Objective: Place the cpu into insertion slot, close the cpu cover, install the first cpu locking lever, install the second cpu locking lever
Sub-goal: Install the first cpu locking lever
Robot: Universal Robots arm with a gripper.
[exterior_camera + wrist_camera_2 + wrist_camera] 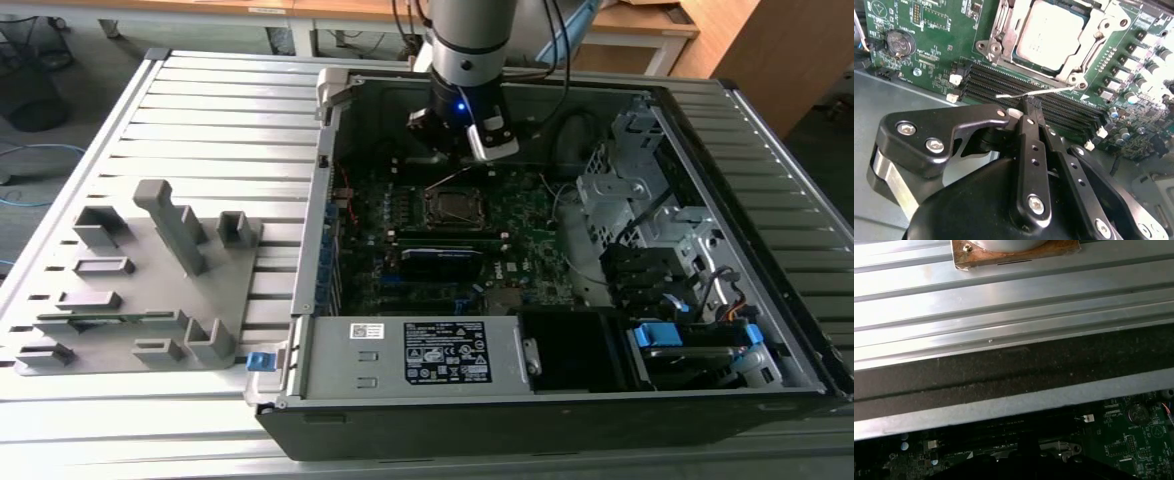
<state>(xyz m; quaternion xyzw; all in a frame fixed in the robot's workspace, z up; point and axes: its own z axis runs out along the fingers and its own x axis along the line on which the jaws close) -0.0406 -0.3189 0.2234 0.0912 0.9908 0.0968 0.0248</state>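
The cpu, a dull silver square, lies in the insertion slot on the green board. The cpu cover, a silvery frame, lies flat around the chip. A thin wire locking lever runs along the socket's edge over the memory slots. My gripper is shut, its black fingers pressed together with the tips right at that wire; I cannot tell whether they pinch it. In the exterior view my gripper hangs inside the open case, just behind the socket.
Long black memory slots and a coin battery lie beside the socket. A white-labelled power supply sits at the case front, drive cages to the exterior view's right, and a grey fixture on the slatted table.
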